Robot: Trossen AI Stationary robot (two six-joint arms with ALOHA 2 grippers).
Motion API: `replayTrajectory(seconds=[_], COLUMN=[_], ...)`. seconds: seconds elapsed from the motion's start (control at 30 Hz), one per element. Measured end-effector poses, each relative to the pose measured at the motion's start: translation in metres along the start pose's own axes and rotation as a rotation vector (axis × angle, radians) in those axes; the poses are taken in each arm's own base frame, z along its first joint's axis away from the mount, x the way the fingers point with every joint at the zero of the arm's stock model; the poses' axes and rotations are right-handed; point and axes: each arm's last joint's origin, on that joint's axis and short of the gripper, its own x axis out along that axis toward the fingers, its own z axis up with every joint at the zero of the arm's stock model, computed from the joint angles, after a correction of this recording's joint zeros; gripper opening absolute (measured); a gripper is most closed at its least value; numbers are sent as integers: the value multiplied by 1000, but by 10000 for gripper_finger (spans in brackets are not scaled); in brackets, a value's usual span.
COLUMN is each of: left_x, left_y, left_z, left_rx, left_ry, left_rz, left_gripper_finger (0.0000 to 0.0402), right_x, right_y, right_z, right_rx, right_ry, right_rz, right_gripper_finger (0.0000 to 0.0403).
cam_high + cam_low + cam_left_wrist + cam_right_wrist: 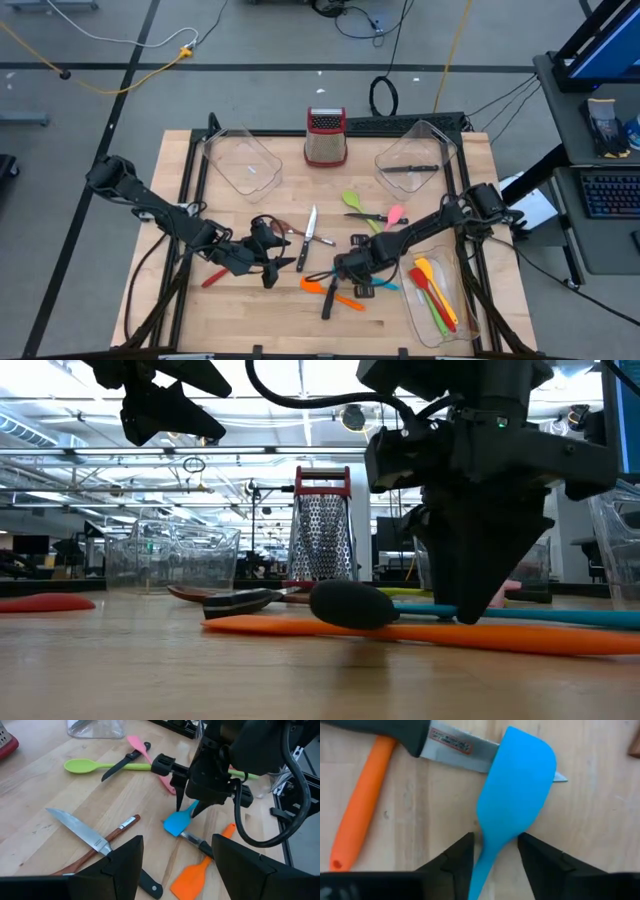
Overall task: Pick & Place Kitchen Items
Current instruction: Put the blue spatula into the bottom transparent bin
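A: What do we count at the centre of the worktop?

B: One blue spatula, its blade lying across the blade of one black-handled knife, with one orange spatula handle just beside them. The right gripper stands straight over the blue handle, fingers part-way apart on either side of it; we cannot tell whether they touch it.

A: And further out?

B: In the high view we see one more knife left of centre, beside a brown-handled utensil. Above and right of the right gripper lie one green spoon, one pink spatula and another black-handled knife. One red utensil lies at lower left.

A: Bins?

B: Three clear ones: upper left bin, upper right bin holding one knife, lower right bin holding red, green and yellow utensils whose number we cannot make out.

A: The other arm?

B: The left gripper hovers part-way open, holding nothing, over the left-of-centre knife.
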Motion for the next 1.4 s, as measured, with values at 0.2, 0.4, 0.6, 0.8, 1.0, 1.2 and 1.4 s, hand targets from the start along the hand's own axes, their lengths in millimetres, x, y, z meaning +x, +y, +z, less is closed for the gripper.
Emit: replayTrajectory(seconds=[0.2, 0.4, 0.6, 0.8, 1.0, 1.2, 1.4], left_x=[0, 0, 0, 0, 0, 0, 0], left_y=[0, 0, 0, 0, 0, 0, 0], left_z=[0, 0, 0, 0, 0, 0, 0], left_rx=[-1, -1, 4, 7, 6, 5, 4], left_ry=[0, 0, -1, 0, -1, 1, 2], left_rz=[-1, -1, -1, -1, -1, -6, -6], left_gripper_finger=[241, 241, 241, 241, 241, 241, 241], right_x=[12, 20, 14, -9, -22, -22, -27], right_y=[-1, 0, -1, -1, -9, -13, -19], right_z=[-2, -6, -4, 2, 7, 9, 13], right_rx=[31, 55, 68, 80, 118, 135, 152], right_ry=[26, 65, 46, -29, -63, -63, -90], right_rz=[-40, -40, -18, 39, 72, 118, 127], right_gripper_finger=[67, 19, 19, 19, 2, 2, 2])
